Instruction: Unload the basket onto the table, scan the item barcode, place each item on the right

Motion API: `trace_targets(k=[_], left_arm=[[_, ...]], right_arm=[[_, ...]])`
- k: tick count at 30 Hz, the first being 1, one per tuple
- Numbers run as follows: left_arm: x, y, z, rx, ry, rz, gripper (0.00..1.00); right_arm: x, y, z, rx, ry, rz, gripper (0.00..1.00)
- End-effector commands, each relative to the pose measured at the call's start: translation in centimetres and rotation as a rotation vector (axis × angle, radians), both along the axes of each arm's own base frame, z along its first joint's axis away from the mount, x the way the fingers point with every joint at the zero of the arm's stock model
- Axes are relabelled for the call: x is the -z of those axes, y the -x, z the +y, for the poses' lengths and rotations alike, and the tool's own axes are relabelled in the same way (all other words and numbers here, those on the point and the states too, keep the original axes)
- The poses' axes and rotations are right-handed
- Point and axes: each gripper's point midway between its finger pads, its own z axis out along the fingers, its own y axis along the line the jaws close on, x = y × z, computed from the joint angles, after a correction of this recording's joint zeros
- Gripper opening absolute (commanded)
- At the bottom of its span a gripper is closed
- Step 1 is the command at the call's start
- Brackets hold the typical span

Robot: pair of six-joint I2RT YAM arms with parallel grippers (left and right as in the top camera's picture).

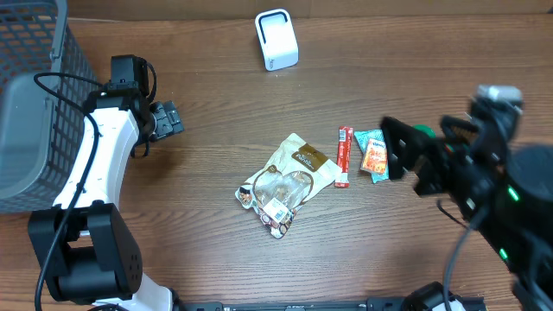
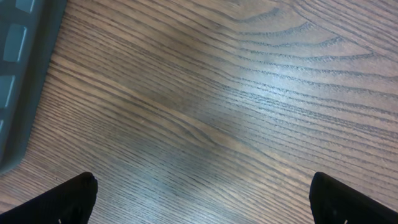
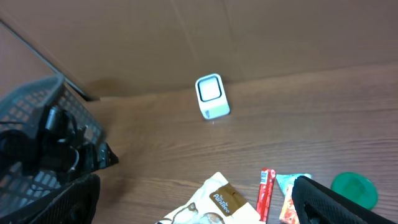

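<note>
A white barcode scanner (image 1: pixel 276 40) stands upright at the back of the table, its window facing the right wrist camera (image 3: pixel 212 96). Mid-table lie a cream and brown snack bag (image 1: pixel 289 177), a red stick pack (image 1: pixel 344 156) and a teal and orange packet (image 1: pixel 373 155). My right gripper (image 1: pixel 408 160) hovers open just right of the packet, holding nothing. In its wrist view the bag (image 3: pixel 214 205) and stick (image 3: pixel 267 193) lie between the wide fingers. My left gripper (image 1: pixel 168 118) stands open over bare wood (image 2: pixel 202 199) at the left, far from the items.
A dark mesh basket (image 1: pixel 34 104) fills the left side, its edge close to the left gripper (image 2: pixel 18 74). A green round lid (image 3: pixel 354 190) lies right of the packets, mostly hidden under the right arm in the overhead view. A cardboard wall backs the table.
</note>
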Motion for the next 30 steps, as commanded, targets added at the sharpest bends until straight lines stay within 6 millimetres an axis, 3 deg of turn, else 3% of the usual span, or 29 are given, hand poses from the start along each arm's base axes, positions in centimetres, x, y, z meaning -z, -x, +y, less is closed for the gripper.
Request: trace_targets(k=[1,8,14,18,21,25,30], left_arm=[[-0.3,0.2,-0.1,0.028,-0.017,-0.002,1.0],[-0.3,0.2,-0.1,0.028,-0.017,-0.002,1.0],[-0.3,0.2,-0.1,0.028,-0.017,-0.002,1.0],[-0.3,0.2,-0.1,0.028,-0.017,-0.002,1.0],[-0.3,0.2,-0.1,0.028,-0.017,-0.002,1.0],[-0.3,0.2,-0.1,0.028,-0.017,-0.002,1.0],[-0.3,0.1,-0.1,0.028,-0.017,-0.002,1.0]], right_arm=[[0.8,1.5,-1.6,0.034,-0.002,-0.031,1.0],[5.2,4.6,-4.0,0.083,-0.048,-0.132,1.0],[8.8,5.4,-5.2,0.129,-0.128,-0.331,1.0],[8.7,4.8,-5.5,0.142,-0.182,-0.499,1.0],[7.5,4.4,-4.9,0.103,-0.189,-0.676,1.0],[5.2,5.8,-3.3,-0.002,-0.128,-1.02,1.0],[6.6,6.0,-3.1,-0.012,-0.122,-1.098,1.0]])
